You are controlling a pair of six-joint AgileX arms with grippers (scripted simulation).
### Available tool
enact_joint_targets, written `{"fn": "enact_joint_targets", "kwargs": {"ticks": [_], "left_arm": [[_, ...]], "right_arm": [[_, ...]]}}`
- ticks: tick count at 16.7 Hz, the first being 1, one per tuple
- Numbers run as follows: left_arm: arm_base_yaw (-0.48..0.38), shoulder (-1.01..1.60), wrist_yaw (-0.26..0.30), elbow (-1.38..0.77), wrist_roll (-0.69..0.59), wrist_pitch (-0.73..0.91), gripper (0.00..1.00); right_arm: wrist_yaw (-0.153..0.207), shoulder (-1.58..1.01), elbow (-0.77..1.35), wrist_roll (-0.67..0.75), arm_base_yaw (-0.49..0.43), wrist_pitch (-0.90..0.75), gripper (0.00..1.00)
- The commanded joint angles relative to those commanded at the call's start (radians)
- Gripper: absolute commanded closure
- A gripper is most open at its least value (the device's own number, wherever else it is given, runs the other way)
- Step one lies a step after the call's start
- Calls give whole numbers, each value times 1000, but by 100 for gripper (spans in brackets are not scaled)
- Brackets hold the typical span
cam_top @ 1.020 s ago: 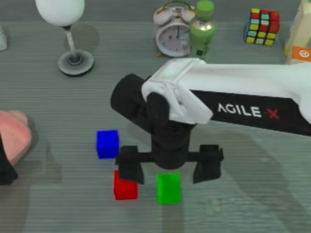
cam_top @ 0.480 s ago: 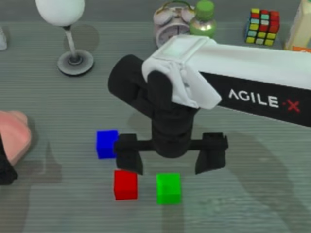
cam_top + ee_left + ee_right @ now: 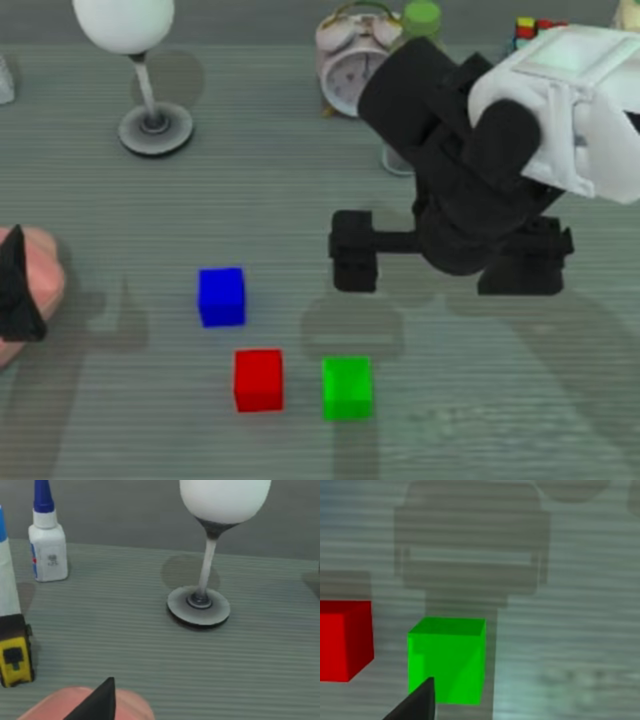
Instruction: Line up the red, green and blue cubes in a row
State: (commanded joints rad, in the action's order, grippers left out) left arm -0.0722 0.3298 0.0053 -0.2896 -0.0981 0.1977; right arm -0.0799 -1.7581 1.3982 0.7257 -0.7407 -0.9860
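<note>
near the front of the grey ribbed table (image 3: 150, 420), the small bright red cube (image 3: 259, 379) and the bright green cube (image 3: 347, 387) sit side by side with a narrow gap between them, both flat on the surface. the deep blue cube (image 3: 221, 296) rests a little behind and to the left of the red one, out of line with the pair. the right gripper (image 3: 452, 264), black with two blocky fingers, hangs above the table behind and to the right of the green cube, its jaws spread wide and holding nothing. at the table's left edge the left gripper (image 3: 18, 290) is parked over a pink rounded object (image 3: 40, 275); whether its jaws are open cannot be told. a white-bowled wine glass (image 3: 140, 70) stands at the back left, a pale pink alarm clock (image 3: 350, 65) at the back centre.
</note>
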Motion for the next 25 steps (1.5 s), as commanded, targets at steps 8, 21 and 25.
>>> {"fn": "enact_joint_targets", "kwargs": {"ticks": [8, 21, 25], "left_arm": [[-165, 773, -5, -546, -188, 397, 0], [-377, 1664, -3, -1225, -418, 869, 0], [-386, 1703, -4, -1257, -428, 887, 0]], "right_arm": [[-53, 676, -671, -336, 315, 304, 0], [70, 1713, -1381, -711, 713, 943, 0], [80, 1758, -1398, -726, 731, 986, 0]]}}
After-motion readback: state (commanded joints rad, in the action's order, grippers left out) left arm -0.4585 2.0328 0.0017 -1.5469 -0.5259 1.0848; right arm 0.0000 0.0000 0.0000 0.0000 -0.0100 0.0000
